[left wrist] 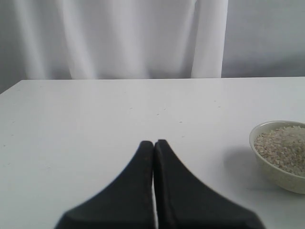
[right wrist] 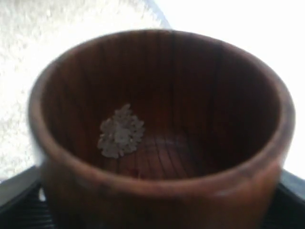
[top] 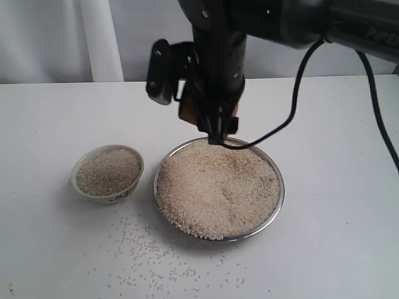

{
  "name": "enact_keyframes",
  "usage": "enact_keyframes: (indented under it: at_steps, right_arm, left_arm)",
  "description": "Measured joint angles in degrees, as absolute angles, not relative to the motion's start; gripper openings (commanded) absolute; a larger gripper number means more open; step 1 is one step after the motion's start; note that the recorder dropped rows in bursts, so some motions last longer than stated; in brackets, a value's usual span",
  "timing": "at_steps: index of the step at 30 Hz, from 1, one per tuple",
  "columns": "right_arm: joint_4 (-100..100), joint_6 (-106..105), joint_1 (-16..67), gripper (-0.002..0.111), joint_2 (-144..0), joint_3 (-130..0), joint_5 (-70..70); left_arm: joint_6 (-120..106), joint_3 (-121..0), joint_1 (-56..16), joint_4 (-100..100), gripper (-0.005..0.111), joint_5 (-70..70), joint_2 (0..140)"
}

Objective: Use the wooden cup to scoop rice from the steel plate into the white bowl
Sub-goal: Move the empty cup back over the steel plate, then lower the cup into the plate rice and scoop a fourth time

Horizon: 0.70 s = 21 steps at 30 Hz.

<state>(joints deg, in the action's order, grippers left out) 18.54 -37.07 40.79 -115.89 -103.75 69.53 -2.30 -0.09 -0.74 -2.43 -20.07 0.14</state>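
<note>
The steel plate (top: pixel 278 187) lies mid-table, heaped with rice (top: pixel 218 187). My right gripper (top: pixel 215 134) hangs over the plate's far rim, shut on the wooden cup (top: pixel 186 110), of which only brown slivers show behind the black arm. In the right wrist view the wooden cup (right wrist: pixel 157 191) fills the frame, mouth toward the camera, with a small clump of rice (right wrist: pixel 121 131) stuck inside and black fingers (right wrist: pixel 19 195) at its sides. The white bowl (top: pixel 118 197), left of the plate, holds rice. My left gripper (left wrist: pixel 154 143) is shut and empty above bare table, with the white bowl (left wrist: pixel 279 176) off to one side.
Loose grains (top: pixel 149 249) are scattered on the white table in front of the bowl and the plate. A black cable (top: pixel 293 112) loops from the right arm down to the plate's far rim. A white curtain and post (top: pixel 100 37) stand behind the table.
</note>
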Motion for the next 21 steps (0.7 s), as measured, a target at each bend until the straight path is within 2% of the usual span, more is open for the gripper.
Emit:
enact_keyframes:
  at_steps: [5, 10, 16, 21]
  right_arm:
    - [25.6, -33.3, 38.4, 0.000, -115.9, -92.5, 69.2]
    - [37.9, -26.9, 38.0, 0.000, -115.9, -82.2, 62.9]
    - [48.4, -24.8, 38.8, 0.000, -115.9, -77.3, 63.9]
    - [55.7, -23.0, 42.6, 0.000, -115.9, -75.9, 63.8]
  left_arm:
    - [-2.3, -0.1, -0.7, -2.4, 0.000, -20.1, 0.1]
    - [-2.3, -0.1, -0.7, -2.4, 0.000, -20.1, 0.1]
    - [-2.3, -0.1, -0.7, -2.4, 0.000, -20.1, 0.1]
    - [-2.3, -0.1, -0.7, -2.4, 0.000, -20.1, 0.1]
